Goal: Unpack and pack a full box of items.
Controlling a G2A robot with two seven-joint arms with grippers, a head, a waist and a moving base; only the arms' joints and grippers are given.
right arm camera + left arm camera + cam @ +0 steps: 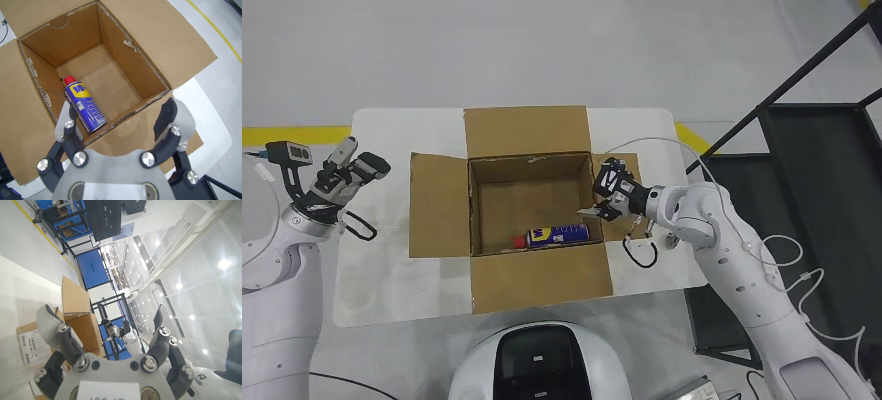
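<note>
One spray can lay at the box's six o'clock: rigid, probably slick, best gripped mid-body. Right gripper and left gripper gaped.

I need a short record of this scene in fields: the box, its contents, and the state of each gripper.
box: cardboard box, four flaps open, on the white table
contents: one blue spray can with red cap, lying on its side along a wall
right gripper: fingers open, empty, above the box's rim near the can
left gripper: fingers open, empty, away from the box, over the table's end
</note>
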